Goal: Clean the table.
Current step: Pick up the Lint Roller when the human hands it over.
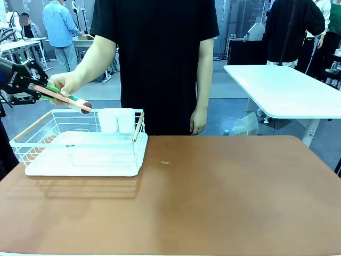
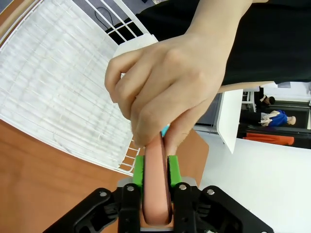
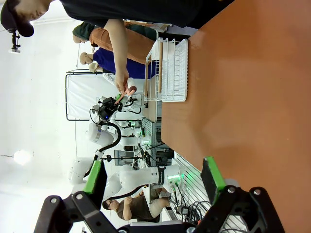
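Left fingers (image 2: 139, 171) clamp the pinkish bar (image 2: 156, 194) that the person's hand (image 2: 165, 87) also grips. Tug early and it may slip, falling beside the basket (image 1: 32, 140). Your right fingers (image 3: 212, 175) gape.

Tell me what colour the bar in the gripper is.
Salmon-pink bar, clearest in the left wrist view.

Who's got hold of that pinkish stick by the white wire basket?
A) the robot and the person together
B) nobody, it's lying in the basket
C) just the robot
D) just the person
A: in the left wrist view the left arm's fingers clamp one end of the pinkish stick, while the person's hand grips its middle.
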`<move>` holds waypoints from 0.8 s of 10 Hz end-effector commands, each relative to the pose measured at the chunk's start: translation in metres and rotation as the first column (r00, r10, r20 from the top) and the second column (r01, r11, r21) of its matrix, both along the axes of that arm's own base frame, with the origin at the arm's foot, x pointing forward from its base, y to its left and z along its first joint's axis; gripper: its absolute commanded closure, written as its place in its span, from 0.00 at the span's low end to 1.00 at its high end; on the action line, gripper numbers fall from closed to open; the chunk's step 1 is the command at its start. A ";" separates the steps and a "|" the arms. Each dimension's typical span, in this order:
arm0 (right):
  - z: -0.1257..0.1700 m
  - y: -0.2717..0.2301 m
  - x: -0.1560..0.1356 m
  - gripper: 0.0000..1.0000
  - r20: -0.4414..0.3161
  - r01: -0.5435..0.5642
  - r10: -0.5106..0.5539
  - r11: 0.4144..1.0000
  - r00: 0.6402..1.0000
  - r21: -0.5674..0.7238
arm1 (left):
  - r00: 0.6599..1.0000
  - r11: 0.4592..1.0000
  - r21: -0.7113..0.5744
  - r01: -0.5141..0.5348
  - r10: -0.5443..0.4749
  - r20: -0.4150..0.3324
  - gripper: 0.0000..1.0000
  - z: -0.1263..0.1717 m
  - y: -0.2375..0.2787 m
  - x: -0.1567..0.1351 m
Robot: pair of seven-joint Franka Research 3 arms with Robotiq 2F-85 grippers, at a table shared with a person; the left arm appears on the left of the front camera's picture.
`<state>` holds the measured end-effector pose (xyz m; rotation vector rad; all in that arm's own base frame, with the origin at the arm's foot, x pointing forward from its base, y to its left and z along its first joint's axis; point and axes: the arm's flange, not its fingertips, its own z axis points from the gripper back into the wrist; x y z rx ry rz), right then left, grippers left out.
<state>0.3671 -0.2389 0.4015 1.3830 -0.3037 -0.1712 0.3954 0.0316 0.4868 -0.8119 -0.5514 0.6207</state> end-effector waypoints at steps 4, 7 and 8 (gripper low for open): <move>0.003 0.000 0.000 0.00 0.001 -0.002 0.002 1.000 1.000 0.005 | 0.999 1.000 0.026 0.007 -0.008 0.032 0.98 -0.001 -0.001 0.001; 0.003 0.000 0.000 0.00 0.001 -0.002 0.002 1.000 1.000 0.005 | 1.000 1.000 0.002 0.007 -0.008 0.002 1.00 0.000 -0.003 0.000; 0.003 0.000 0.000 0.00 0.001 -0.002 0.002 1.000 1.000 0.005 | 1.000 1.000 0.002 0.007 -0.008 0.002 1.00 0.000 -0.003 0.000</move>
